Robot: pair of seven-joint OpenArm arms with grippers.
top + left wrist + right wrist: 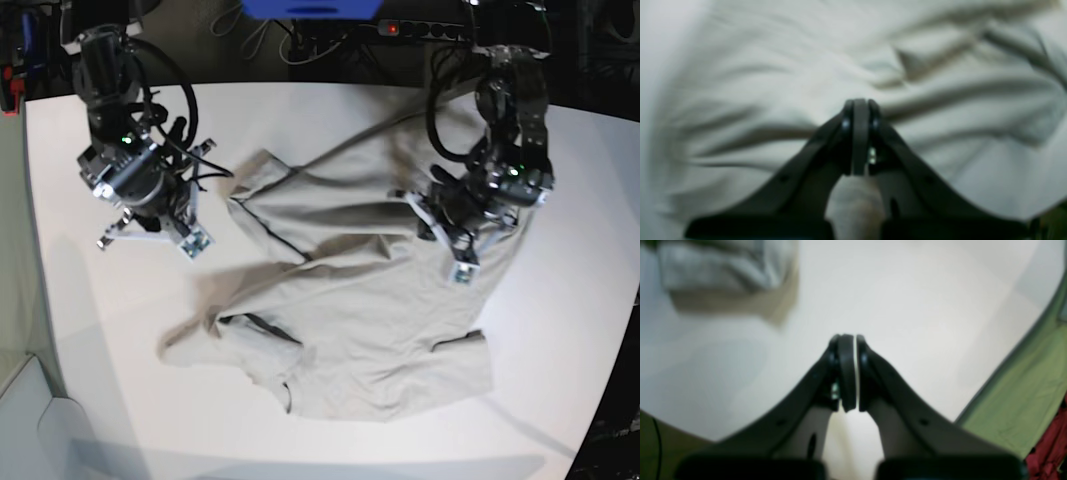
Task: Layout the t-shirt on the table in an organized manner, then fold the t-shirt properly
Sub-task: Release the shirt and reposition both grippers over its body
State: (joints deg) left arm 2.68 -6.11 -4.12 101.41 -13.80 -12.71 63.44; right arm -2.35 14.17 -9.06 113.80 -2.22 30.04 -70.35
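White bench [560, 330] carries the t-shirt [360, 310], spread but rumpled.
Left gripper [860, 110] hangs over the wrinkled cloth, fingers pressed narrow with nothing visibly held; right gripper [847, 346] sits above bare bench beside the shirt, fingers together, empty.

bare table [90, 330] beside right arm; t-shirt [350, 300] covers table centre

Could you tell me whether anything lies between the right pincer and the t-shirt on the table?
Nothing visible does. The right pincer hangs over bare table, and only open tabletop separates it from the nearest sleeve of the t-shirt. The left pincer is already over the shirt's other side.
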